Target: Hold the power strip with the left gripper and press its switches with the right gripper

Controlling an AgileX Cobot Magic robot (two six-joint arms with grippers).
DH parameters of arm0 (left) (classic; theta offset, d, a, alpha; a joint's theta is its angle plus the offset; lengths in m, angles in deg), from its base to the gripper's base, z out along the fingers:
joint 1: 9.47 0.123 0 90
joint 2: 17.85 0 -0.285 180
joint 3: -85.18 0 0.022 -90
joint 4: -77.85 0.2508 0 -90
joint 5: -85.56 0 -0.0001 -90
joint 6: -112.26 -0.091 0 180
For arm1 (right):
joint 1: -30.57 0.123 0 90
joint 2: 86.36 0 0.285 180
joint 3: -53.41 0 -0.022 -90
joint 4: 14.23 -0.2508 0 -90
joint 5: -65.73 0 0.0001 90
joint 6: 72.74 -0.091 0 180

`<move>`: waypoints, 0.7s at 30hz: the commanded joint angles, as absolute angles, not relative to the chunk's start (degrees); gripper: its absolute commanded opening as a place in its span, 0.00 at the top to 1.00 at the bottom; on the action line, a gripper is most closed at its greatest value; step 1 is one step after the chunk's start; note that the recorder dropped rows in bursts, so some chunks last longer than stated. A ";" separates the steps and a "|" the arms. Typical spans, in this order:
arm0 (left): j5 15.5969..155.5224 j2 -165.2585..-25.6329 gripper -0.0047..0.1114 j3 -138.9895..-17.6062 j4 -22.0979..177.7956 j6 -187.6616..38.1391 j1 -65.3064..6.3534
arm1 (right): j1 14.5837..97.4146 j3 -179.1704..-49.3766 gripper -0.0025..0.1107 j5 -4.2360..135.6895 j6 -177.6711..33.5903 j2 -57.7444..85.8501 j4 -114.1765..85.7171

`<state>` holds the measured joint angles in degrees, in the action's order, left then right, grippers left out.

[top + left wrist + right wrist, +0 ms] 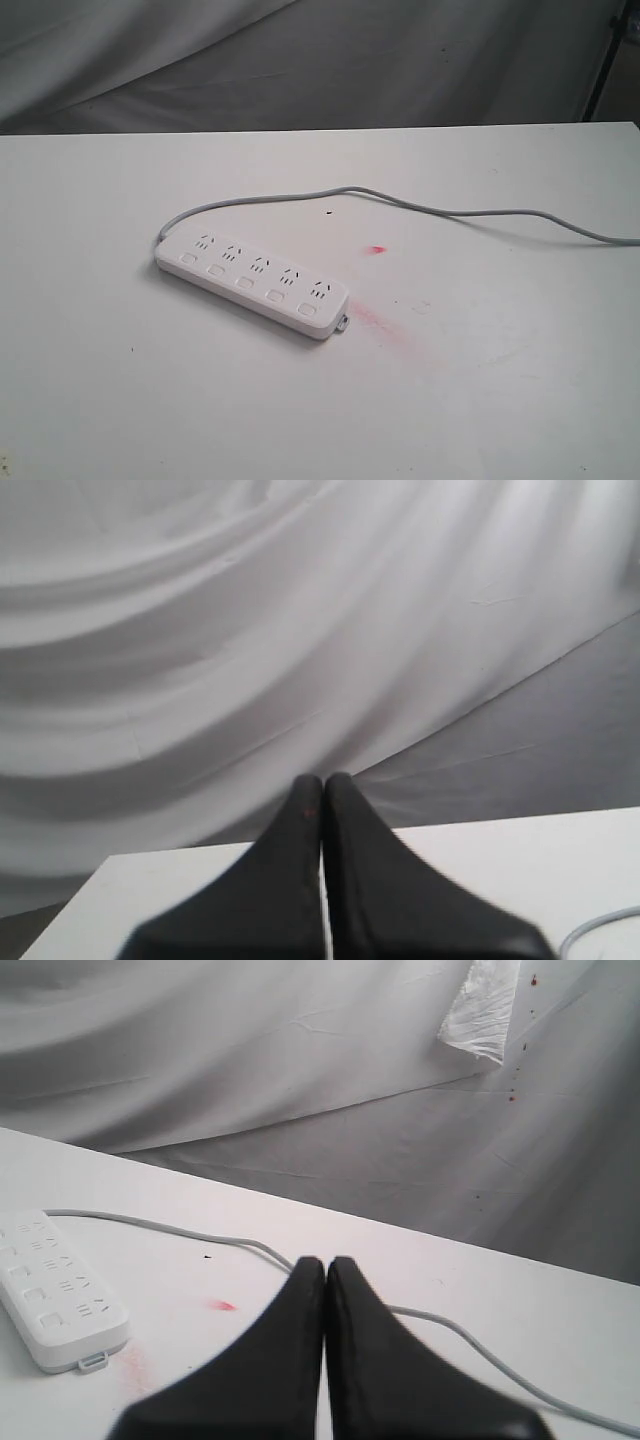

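The white power strip [251,278] lies flat on the white table, slanting from upper left to lower right. Its five switches [245,283] run in a row along its near edge. A light grey cord [420,207] leaves its left end and curves off to the right edge. Neither arm shows in the exterior view. In the left wrist view my left gripper [323,780] is shut and empty, facing the backdrop; only a bit of cord [600,930] shows. My right gripper [326,1262] is shut and empty, with the power strip [58,1290] off to one side and the cord [470,1345] passing behind it.
The table [120,400] carries red smears [378,250] beside the strip's right end and a small dark speck [331,211]. Grey draped cloth [300,60] hangs behind the far edge. A dark stand leg [603,70] is at the upper right.
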<state>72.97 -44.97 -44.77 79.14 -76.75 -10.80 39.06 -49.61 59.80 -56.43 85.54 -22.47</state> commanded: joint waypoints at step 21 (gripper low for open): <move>78.37 -25.63 0.96 -17.61 78.32 -76.79 -11.09 | 38.62 -49.38 0.98 60.33 -56.68 85.85 -22.28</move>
